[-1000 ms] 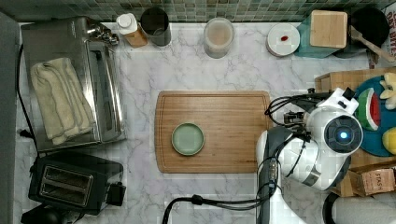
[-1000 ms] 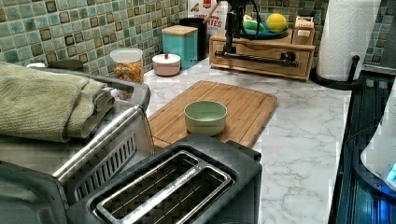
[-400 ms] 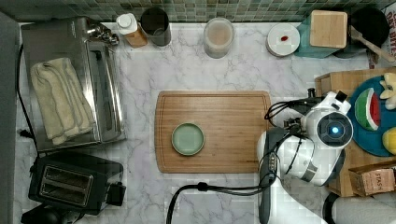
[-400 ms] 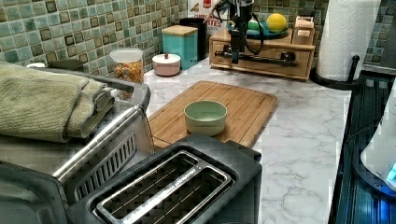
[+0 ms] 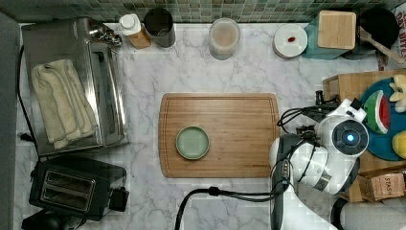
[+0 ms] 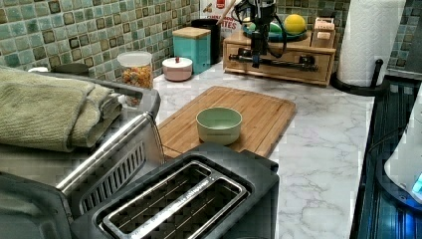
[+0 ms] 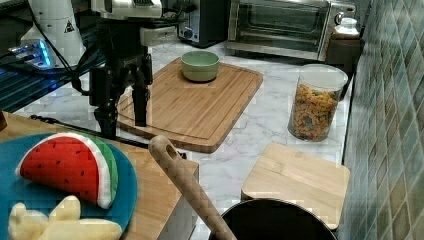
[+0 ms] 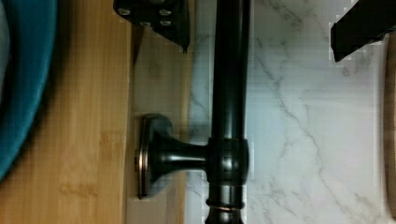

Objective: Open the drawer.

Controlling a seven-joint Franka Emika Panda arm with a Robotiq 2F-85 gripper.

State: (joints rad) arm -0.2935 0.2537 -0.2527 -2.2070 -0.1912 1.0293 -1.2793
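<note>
Wrist view: the gripper straddles the drawer's black bar handle, fingers spread, one on each side and not yet touching it.

Compared with a second ago in the left view, the gripper has shifted a little toward the frame's right and dropped toward handle height. The drawer sits at the upper middle of the left view, in the front of a bamboo box, and looks fully shut. That box carries a blue plate. Pale marble counter lies beneath the handle. Farther out, in the centre of the top view, a cutting board holds a green bowl. Judging by this, the approach isn't done yet; coming lower, closing on the bar and pulling remain.
</note>
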